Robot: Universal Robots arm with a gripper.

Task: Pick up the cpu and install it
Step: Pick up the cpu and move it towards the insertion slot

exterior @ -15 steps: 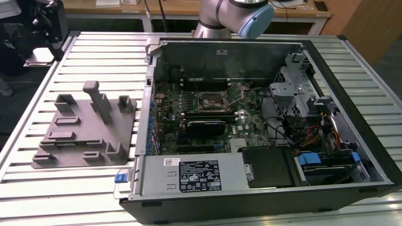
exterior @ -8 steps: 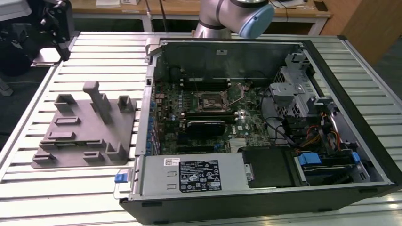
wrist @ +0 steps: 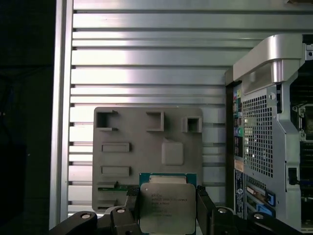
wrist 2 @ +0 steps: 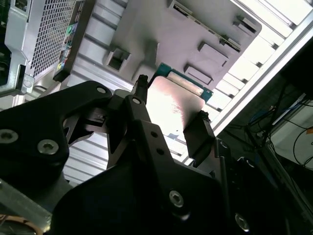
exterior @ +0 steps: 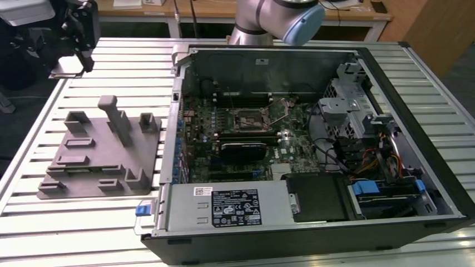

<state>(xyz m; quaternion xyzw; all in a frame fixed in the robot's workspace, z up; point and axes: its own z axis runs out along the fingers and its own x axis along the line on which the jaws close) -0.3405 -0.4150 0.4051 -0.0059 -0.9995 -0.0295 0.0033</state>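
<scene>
Silvery-white metal tops the small flat square cpu (wrist: 164, 208), which has a green board edge showing along one side. It sits clamped between the two black fingers (wrist: 203, 208) of the black gripper (wrist: 166, 210), one finger pressed against each of two opposite edges. In the second wrist view the same chip (wrist 2: 173, 105) appears from a steeper angle. Its bright top catches the light, and the jaws are closed on it from both sides.

The chip is held in the air, clear of any surface. Below it in both wrist views lies the flat grey plastic holder block (wrist: 146, 147) with its raised tabs and shallow recesses, and the chip hangs over that block's edge. The block rests on the ribbed aluminium slat table (wrist: 146, 58).

In the exterior view the gripper (exterior: 74, 62) hangs at the exterior view's left, over the table just past the far end of the holder block (exterior: 97, 161). The open black desktop computer case (exterior: 438, 167) lies on its side beside the block, toward the exterior view's right. Inside it, the green motherboard carries a square black-framed socket (exterior: 248, 118) near the middle, well apart from the held chip. The silver-and-blue robot arm (exterior: 282, 16) rises behind the case.
</scene>
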